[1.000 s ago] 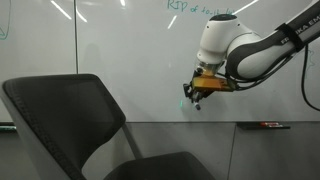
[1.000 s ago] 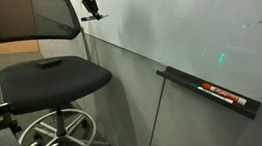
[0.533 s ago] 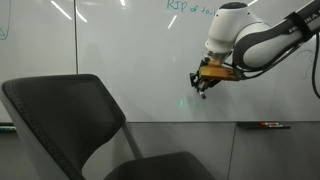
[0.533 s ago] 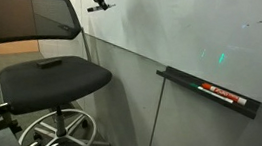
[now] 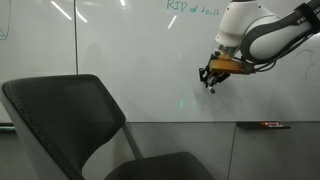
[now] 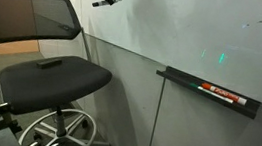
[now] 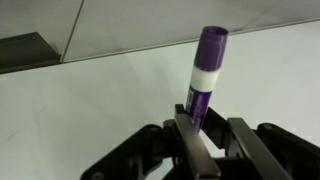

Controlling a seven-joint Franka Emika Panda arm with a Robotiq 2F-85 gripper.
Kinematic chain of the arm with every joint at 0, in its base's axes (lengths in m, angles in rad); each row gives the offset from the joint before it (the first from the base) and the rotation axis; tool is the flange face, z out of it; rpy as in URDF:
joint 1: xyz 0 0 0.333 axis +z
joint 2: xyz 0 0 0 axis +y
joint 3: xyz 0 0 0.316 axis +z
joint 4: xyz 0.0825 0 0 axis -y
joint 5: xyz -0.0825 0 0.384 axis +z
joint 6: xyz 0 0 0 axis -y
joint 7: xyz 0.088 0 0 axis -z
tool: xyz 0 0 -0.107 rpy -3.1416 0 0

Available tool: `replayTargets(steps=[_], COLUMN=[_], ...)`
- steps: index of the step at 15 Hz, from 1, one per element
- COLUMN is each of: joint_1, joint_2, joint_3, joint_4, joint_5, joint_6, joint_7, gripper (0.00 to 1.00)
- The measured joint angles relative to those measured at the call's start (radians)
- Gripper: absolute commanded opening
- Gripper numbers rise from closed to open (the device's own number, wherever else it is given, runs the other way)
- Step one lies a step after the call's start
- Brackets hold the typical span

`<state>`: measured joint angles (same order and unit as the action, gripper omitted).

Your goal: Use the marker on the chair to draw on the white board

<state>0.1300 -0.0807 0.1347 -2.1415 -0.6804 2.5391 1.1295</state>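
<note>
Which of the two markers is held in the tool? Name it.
The purple marker with a white band: it is gripped in the shut tool. The other marker, with red-orange markings, lies loose in the wall tray.

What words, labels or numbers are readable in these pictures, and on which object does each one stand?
"RIP of": green handwriting at the upper edge of the white board; the following letters are blurred.
Green scribble at the board's left edge: unreadable.
Red-marked pen on the tray: label too small.
Purple-and-white marker: no text visible.
</note>
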Motion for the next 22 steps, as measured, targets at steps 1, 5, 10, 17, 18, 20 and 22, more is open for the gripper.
replayTargets(steps=[1, 5, 10, 17, 18, 20, 22], joint_1=[-0.001, -0.008, -0.049, -0.097, -0.098, -0.098, -0.099], joint_2=[-0.01, -0.063, -0.127, -0.163, -0.163, -0.163, -0.162], joint_3=[-0.003, -0.007, -0.02, -0.033, -0.033, -0.033, -0.033], joint_4=[-0.012, -0.043, -0.045, -0.045, -0.046, -0.053, -0.062], joint_5=[0.07, 0.298, 0.392, 0.41, 0.41, 0.41, 0.41], joint_6=[-0.003, -0.062, -0.149, -0.161, -0.147, -0.109, -0.067], joint_7=[-0.063, -0.301, -0.469, -0.637, -0.658, -0.693, -0.717], gripper=[0.08, 0.08, 0.08, 0.08, 0.08, 0.08, 0.08])
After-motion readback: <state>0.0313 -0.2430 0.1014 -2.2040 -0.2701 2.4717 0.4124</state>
